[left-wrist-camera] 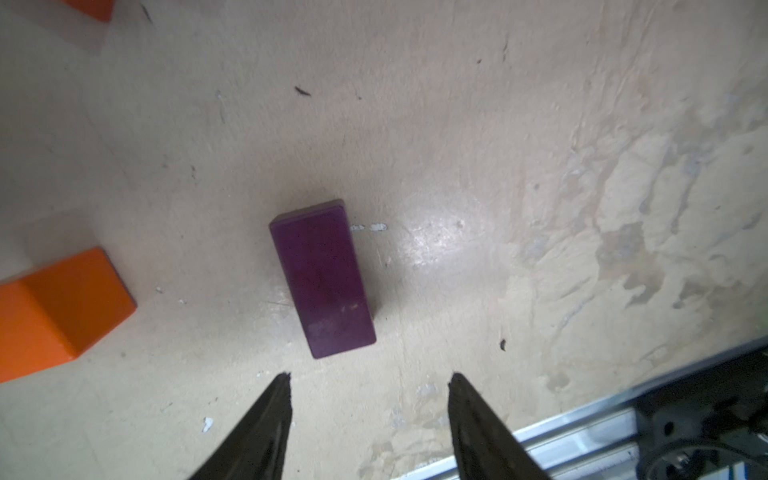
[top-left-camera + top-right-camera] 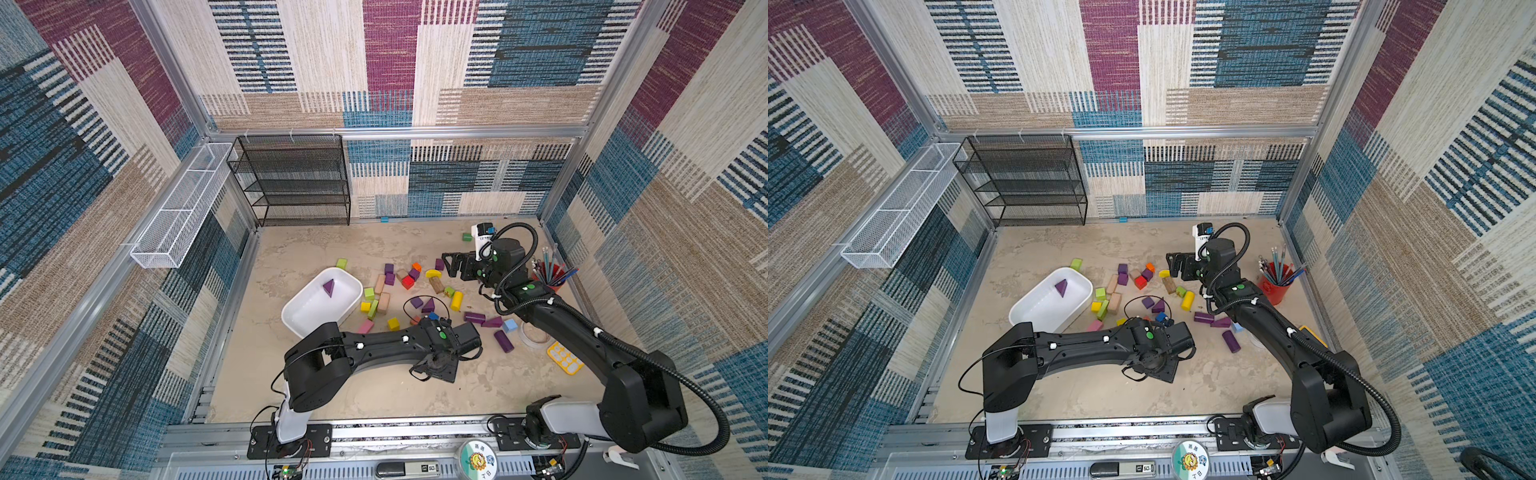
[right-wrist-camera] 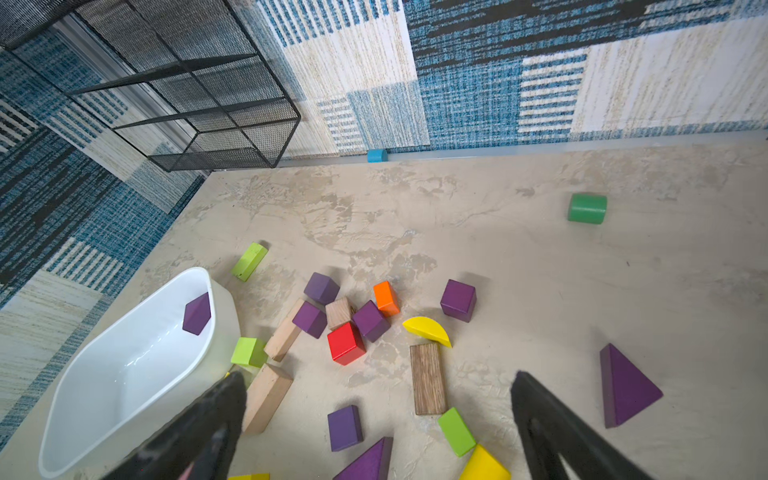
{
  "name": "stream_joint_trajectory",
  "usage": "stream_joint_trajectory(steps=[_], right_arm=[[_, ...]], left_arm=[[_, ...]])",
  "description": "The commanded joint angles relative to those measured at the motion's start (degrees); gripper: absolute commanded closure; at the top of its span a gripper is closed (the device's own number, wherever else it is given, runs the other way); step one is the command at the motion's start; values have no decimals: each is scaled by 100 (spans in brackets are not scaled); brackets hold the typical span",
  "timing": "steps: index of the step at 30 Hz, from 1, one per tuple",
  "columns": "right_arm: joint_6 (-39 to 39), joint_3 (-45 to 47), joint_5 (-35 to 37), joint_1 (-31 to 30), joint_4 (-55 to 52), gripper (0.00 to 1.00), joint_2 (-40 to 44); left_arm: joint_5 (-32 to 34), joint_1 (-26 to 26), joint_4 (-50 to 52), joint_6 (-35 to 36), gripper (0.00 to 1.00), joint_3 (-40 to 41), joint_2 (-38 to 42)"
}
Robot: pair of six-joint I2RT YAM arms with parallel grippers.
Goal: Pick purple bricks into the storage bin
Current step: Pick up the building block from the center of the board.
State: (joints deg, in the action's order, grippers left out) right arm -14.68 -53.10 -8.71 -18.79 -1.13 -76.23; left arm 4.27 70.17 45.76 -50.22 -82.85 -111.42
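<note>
Left wrist: left jaws, unseen from above, parted near a purple brick (image 1: 322, 278); right jaws wide, empty.

Bright, even light fell from above in both top views, giving the purple bricks (image 2: 474, 318) only short, soft shadows, and the wide lens splayed the walls (image 2: 62, 187) outward at the edges. In the left wrist view a pale glare patch lay on the table (image 1: 432, 241), and the left gripper (image 1: 370, 375) fingertips (image 1: 266, 424) were blurred, as were the right gripper (image 3: 378, 374) ones in its wrist view.
</note>
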Motion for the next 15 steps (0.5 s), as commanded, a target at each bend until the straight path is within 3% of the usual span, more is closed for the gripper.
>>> stream_joint_trajectory(steps=[1,15], right_arm=[[110,44,-146,-4,309,0,55],[231,229,-269,-7,574,0,21]], left_arm=[[147,-3,-11,-162,37,66,-20],[523,-103,49,-330,38,-160,-327]])
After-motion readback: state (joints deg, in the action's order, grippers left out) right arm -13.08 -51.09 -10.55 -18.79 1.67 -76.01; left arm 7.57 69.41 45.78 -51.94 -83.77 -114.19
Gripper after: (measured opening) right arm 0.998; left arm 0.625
